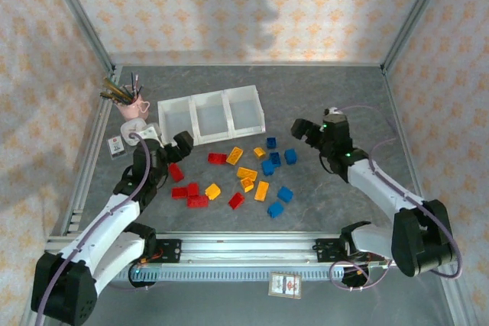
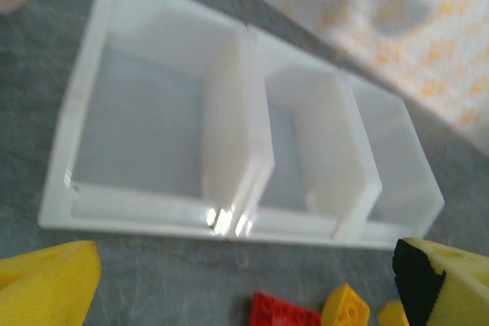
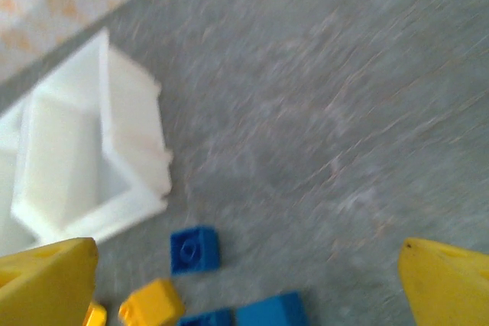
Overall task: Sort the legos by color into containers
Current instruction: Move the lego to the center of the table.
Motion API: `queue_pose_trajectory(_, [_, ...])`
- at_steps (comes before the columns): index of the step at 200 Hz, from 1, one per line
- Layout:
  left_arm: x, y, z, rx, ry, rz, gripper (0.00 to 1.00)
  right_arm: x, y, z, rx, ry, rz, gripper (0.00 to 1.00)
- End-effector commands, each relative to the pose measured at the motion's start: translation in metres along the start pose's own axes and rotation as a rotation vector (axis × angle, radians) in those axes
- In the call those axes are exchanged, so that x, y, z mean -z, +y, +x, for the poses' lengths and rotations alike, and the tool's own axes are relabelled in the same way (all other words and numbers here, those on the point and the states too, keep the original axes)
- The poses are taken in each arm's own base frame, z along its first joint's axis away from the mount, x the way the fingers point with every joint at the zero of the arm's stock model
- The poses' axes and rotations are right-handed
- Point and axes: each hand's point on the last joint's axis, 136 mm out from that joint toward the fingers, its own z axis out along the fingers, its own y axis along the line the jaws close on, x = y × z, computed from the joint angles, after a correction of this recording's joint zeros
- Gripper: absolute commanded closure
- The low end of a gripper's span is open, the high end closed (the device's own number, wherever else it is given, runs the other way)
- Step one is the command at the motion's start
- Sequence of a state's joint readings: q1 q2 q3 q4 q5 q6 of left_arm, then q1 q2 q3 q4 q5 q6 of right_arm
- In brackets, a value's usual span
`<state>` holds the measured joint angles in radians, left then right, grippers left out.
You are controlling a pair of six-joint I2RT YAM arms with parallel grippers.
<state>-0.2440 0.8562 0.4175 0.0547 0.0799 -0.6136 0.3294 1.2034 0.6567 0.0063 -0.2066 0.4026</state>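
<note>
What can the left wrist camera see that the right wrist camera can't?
Left wrist camera: all three bins in a row, empty, plus a red lego. Right wrist camera: blue legos and just one end of the bins. Both: the bins, yellow legos, the grey table, and that arm's own open yellow fingers.

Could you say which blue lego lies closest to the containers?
The farthest-back blue lego, just off the near corner of the right-hand container; the other blue legos lie farther away.

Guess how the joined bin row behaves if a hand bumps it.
Probably slides as one piece: the bins look joined and empty. Thin translucent walls suggest light weight. Low and wide, so tipping seems unlikely.
</note>
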Motion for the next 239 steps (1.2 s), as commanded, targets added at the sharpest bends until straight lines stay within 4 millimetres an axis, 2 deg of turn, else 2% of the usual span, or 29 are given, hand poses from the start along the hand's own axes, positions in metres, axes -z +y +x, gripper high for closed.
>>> queue_pose_trajectory(1, [0.003, -0.008, 0.024, -0.032, 0.127, -0.024, 0.01, 0.001, 0.020, 0.028, 0.074, 0.104, -0.021, 0.00])
queue_pose_trajectory(42, [0.003, -0.021, 0.068, -0.167, 0.290, -0.054, 0.03, 0.001, 0.051, 0.077, 0.117, 0.215, -0.087, 0.00])
queue_pose_trajectory(70, [0.000, -0.024, 0.089, -0.247, 0.358, -0.084, 0.06, 0.000, 0.067, 0.095, 0.130, 0.249, -0.119, 0.00])
queue_pose_trajectory(106, [-0.008, -0.030, 0.113, -0.355, 0.444, -0.079, 0.08, -0.001, 0.070, 0.090, 0.126, 0.222, -0.117, 0.00])
queue_pose_trajectory(157, [-0.027, -0.039, 0.136, -0.497, 0.510, -0.111, 0.09, -0.003, 0.068, 0.086, 0.127, 0.207, -0.089, 0.00])
queue_pose_trajectory(239, [-0.062, -0.031, 0.143, -0.626, 0.522, -0.241, 0.09, -0.005, 0.061, 0.085, 0.133, 0.194, -0.055, 0.00])
